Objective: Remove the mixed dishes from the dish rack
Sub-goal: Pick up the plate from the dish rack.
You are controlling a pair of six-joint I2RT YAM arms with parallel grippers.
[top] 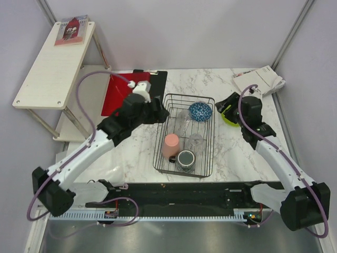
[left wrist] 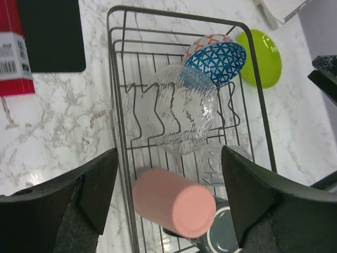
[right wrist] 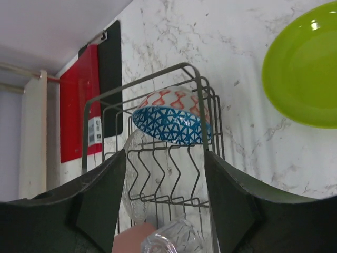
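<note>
The black wire dish rack (top: 159,142) stands mid-table. In it lie a salmon-pink cup (top: 170,146) upside down, a dark grey mug (top: 186,159), a clear drinking glass (top: 196,140), a clear ribbed dish (top: 181,122) and a blue patterned bowl (top: 200,110). The lime-green plate (top: 227,119) lies on the table right of the rack. My left gripper (left wrist: 169,195) is open above the pink cup (left wrist: 174,203), holding nothing. My right gripper (right wrist: 164,200) is open and empty by the rack's right side (right wrist: 200,105), the lime-green plate (right wrist: 303,74) to its right and the blue patterned bowl (right wrist: 171,124) ahead.
A red folder (top: 118,95) and a black clipboard (top: 155,84) lie left of the rack at the back. White booklets (top: 260,81) sit at the back right corner. A wooden shelf unit (top: 52,63) stands off the table's left.
</note>
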